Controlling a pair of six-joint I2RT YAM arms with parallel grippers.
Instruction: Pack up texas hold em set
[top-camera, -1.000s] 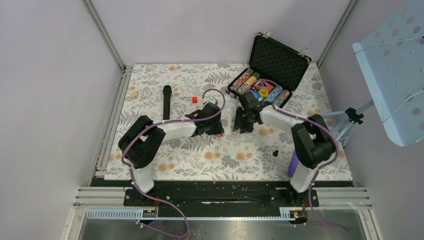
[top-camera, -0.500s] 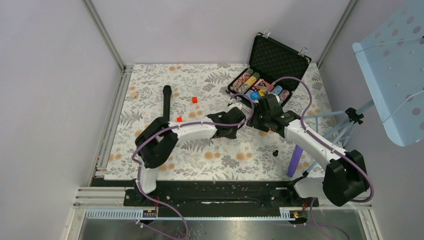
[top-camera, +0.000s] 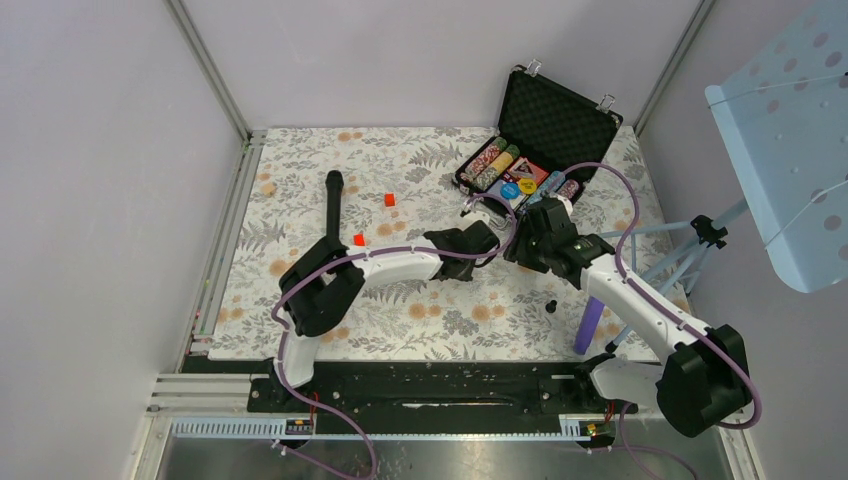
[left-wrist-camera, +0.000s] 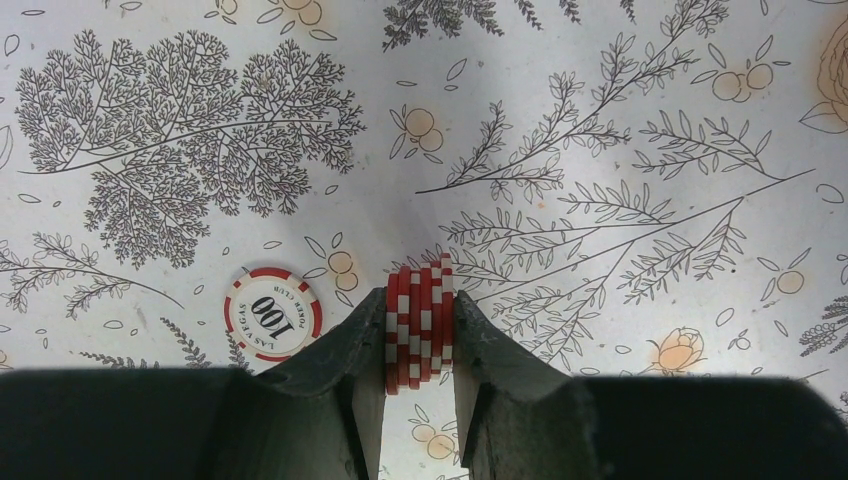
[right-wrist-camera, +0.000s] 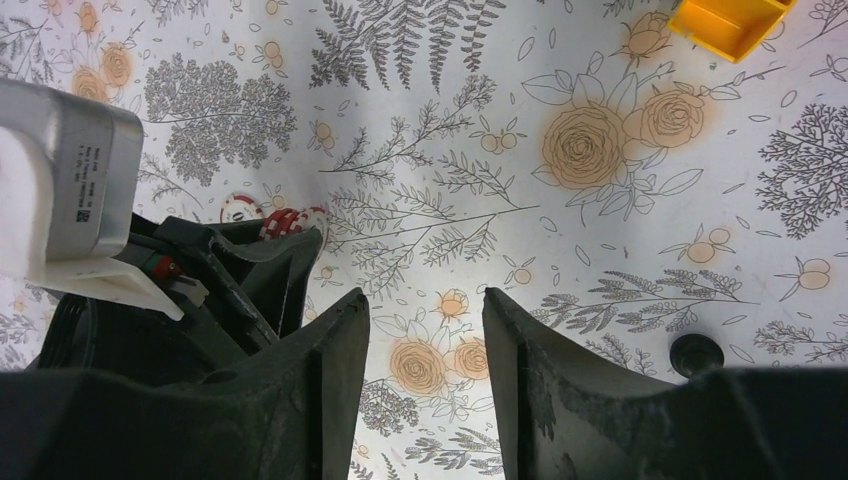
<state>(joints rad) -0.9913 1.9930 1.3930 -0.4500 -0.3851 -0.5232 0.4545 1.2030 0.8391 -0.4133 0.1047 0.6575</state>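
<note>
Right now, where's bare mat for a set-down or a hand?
Crowded: in front of the case, where the left gripper, holding chips, faces the right gripper; a loose chip lies there. Free: mat nearer than both grippers; far-left corner beyond the mic.

A red-and-white poker chip (left-wrist-camera: 272, 315) lying flat on the floral cloth (left-wrist-camera: 600, 120) reads "100" in its white centre, ringed by "LAS VEGAS" and "POKER CLUB" — all upside down in the left wrist view. A sticker (right-wrist-camera: 88, 185) on a grey housing (right-wrist-camera: 50, 140) carries small print — too fine to read.
</note>
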